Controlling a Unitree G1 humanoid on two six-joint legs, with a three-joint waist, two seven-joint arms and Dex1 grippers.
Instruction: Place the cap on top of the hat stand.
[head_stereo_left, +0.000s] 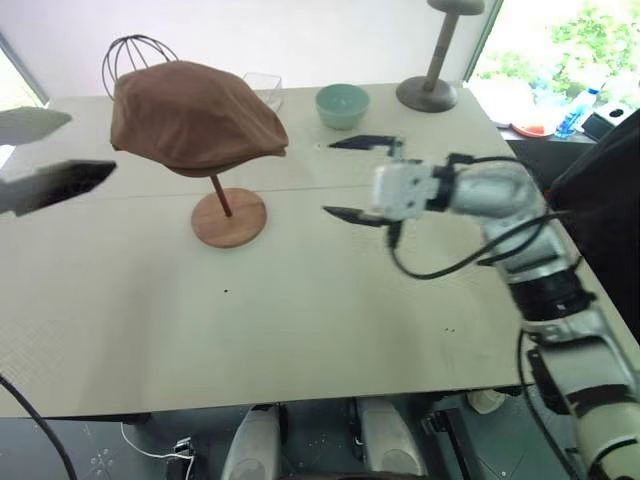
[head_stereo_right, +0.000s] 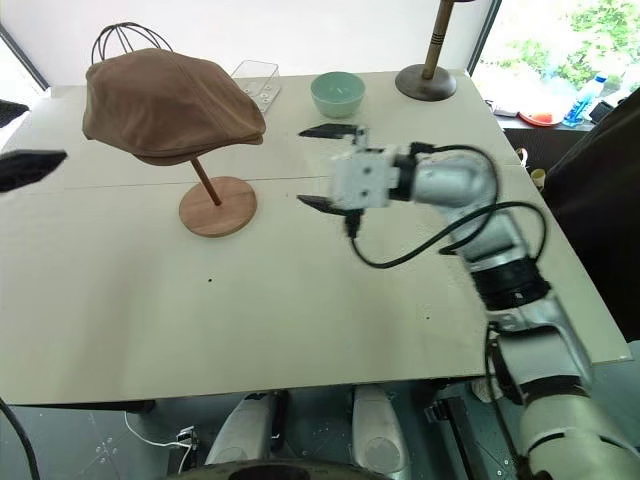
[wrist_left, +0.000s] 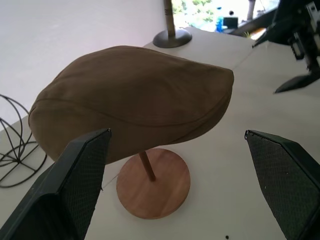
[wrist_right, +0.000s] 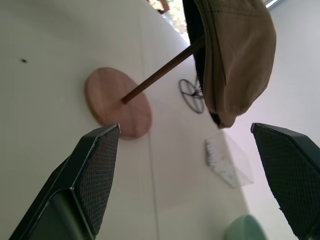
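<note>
The brown cap (head_stereo_left: 195, 115) rests on top of the wooden hat stand (head_stereo_left: 229, 216), covering its disc; the slanted rod and round base show beneath. My right gripper (head_stereo_left: 355, 178) hangs open to the right of the stand, apart from the cap, with nothing between its fingers. At the table's left edge my left gripper (head_stereo_left: 40, 155) is open too, its black fingers spread and empty, a short way from the cap's left side. The left wrist view looks at the cap (wrist_left: 132, 97) between both fingers.
A black wire dome stand (head_stereo_left: 135, 50) sits behind the cap. A clear plastic box (head_stereo_left: 262, 88) and a teal bowl (head_stereo_left: 342, 104) stand at the back of the table (head_stereo_left: 300, 320), with a tall grey stand (head_stereo_left: 432, 85) at the back right.
</note>
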